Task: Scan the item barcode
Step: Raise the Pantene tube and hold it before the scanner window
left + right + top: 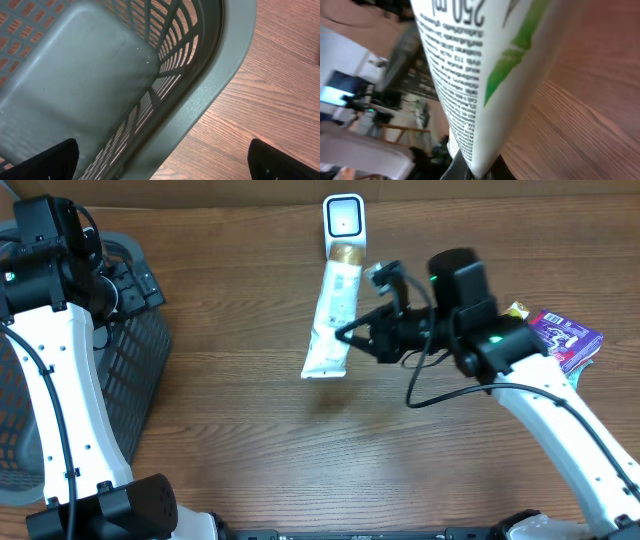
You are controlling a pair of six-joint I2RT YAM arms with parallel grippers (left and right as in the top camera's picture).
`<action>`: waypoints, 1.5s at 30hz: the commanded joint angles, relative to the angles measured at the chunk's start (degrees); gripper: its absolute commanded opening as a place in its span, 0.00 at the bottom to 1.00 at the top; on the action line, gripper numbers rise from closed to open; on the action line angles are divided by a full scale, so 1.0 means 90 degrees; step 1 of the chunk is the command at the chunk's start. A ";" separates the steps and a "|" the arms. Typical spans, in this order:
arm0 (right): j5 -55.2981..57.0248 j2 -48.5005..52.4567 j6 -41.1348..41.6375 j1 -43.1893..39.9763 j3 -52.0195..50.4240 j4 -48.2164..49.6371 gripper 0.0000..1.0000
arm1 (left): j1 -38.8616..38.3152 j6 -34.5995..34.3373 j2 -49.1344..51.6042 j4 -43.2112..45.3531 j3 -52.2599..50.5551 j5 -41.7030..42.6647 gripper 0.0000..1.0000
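The item is a white tube [330,315] with a gold cap and green print, held off the table with its cap end just below the white scanner [343,220] at the back centre. My right gripper [350,335] is shut on the tube's lower side edge. In the right wrist view the tube [485,65] fills the frame with small black text, pinched between the jaws of the right gripper [477,172]. No barcode shows. My left gripper [162,165] is open above the basket rim, nothing between its fingertips [55,160].
A grey plastic basket [130,380] stands at the left edge; in the left wrist view its rim [215,85] runs across the frame. A purple packet [565,338] lies at the far right, partly under the right arm.
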 commanded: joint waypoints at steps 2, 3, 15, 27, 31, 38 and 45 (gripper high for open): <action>-0.1375 -0.0260 0.0413 -0.0381 0.0758 0.0100 0.03 | 0.0029 -0.0063 0.0022 0.0002 0.0049 0.0032 1.00; -0.1367 -0.0260 0.0512 -0.0398 0.0804 0.0112 0.03 | 0.0029 -0.0063 0.0022 0.0005 0.0049 0.0032 1.00; -0.0289 -0.0260 0.1100 -0.0398 0.0947 0.0216 0.03 | 0.0027 -0.0063 0.0022 0.0005 0.0049 0.0032 1.00; 0.7385 0.2317 -0.1175 0.0610 0.4634 -0.2725 0.04 | 0.0027 -0.0063 0.0022 0.0005 0.0049 0.0032 1.00; 1.0584 0.3529 -0.2217 0.0908 0.4634 -0.1460 0.04 | 0.0027 -0.0063 0.0022 0.0005 0.0049 0.0032 1.00; 1.1655 0.5207 -0.5612 0.0554 0.4631 0.1571 0.04 | 0.0027 -0.0063 0.0022 0.0005 0.0049 0.0032 1.00; 1.1594 0.5877 -0.6513 0.0381 0.4626 0.2946 0.04 | 0.0027 -0.0063 0.0022 0.0005 0.0049 0.0032 1.00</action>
